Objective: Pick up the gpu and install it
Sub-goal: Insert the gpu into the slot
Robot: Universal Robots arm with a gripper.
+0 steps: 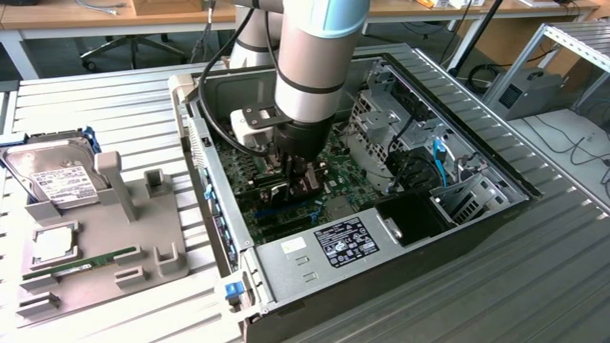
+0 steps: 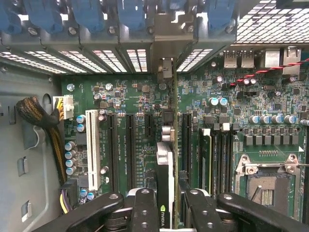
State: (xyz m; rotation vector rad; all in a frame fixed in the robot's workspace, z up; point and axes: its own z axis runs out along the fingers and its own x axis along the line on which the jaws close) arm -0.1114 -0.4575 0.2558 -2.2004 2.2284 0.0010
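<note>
- The exterior view looks down at an angle from above on the open computer case and the slatted table around it.
- The wrist view looks straight down, close above the motherboard (edge-on along the gpu).
- Both views share the motherboard inside the case.

Even, bright overhead light; soft shadow inside the case. Glare on vent slots at 12 o'clock; fingers sharp.
</note>
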